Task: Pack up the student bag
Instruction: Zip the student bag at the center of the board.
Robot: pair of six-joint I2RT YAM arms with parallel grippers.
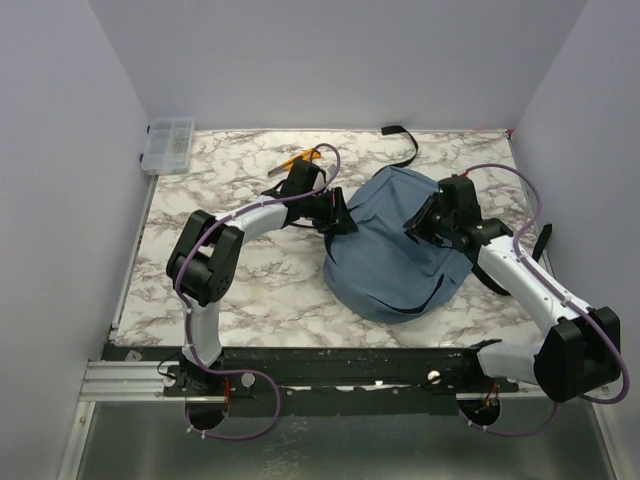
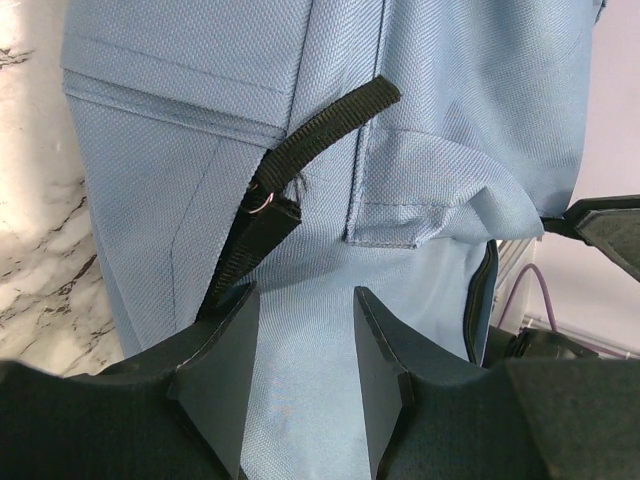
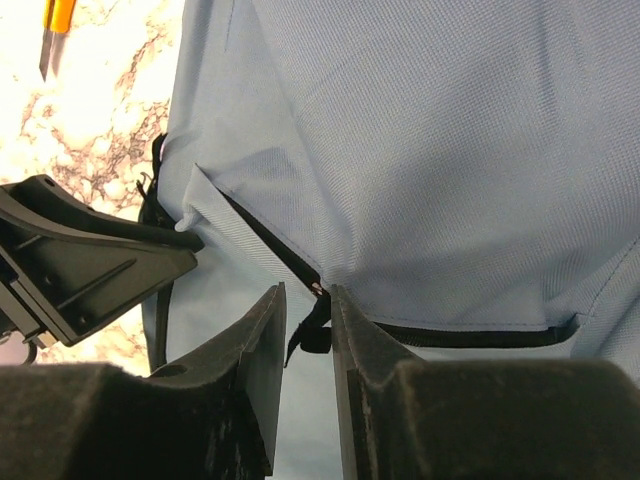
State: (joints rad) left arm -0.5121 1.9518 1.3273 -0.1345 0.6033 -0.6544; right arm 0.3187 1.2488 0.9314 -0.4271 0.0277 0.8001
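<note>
Bright even light, soft shadows, sharp focus

Marble table (image 1: 250, 290) — student bag (image 1: 400, 262) right of centre, clear box (image 1: 168, 145) far-left corner

Table (image 1: 260, 290): white marble pattern with grey veins, fills mid-frame. Clear plastic compartment box (image 1: 170, 145) sits at its upper-left corner, against the back wall (image 1: 350, 60); contents too small to tell. An orange-handled bladed tool lies on the table upper centre-left, partly hidden. The right wrist view catches it in its top-left corner, orange with a dark tip. Aluminium rail (image 1: 130, 378) runs along the table's near edge, lower left. Plain pale walls on three sides.
</note>
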